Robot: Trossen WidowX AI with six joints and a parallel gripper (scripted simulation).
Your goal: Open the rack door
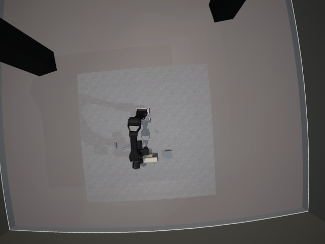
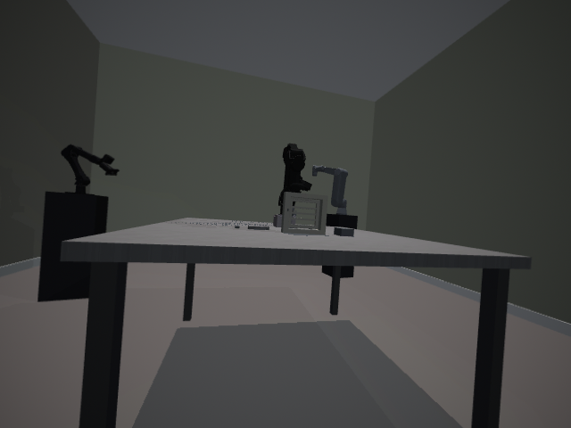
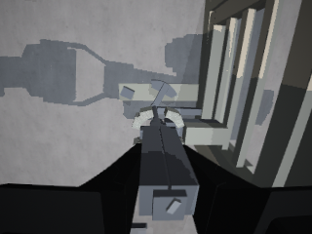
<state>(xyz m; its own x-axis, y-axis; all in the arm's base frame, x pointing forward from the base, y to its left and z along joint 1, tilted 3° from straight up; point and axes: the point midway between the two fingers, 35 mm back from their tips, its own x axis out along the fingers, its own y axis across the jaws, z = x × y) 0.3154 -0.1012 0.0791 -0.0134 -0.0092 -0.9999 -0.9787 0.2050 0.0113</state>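
Note:
The handle (image 3: 165,153) is a long dark grey block with a square grey end, seen nearly end-on in the wrist view. My gripper (image 3: 160,149) (image 1: 146,151) is shut on it, with a black finger against each side. The pale rack frame (image 1: 151,159) (image 2: 326,211) stands upright on the table (image 1: 183,104) (image 2: 294,253). Pale slats (image 3: 240,73) run along the right of the wrist view, beside the handle. The arm hides part of the rack from above. The handle is not clear in either the top or the exterior view, and how far the door stands open cannot be told.
A small grey box (image 1: 168,154) (image 2: 343,232) lies beside the rack. On the arm's other side are a small dark block (image 1: 115,145) and a thin comb-like strip (image 1: 125,147). A tiny ring-like piece (image 1: 157,131) lies nearer the arm's base (image 1: 148,115).

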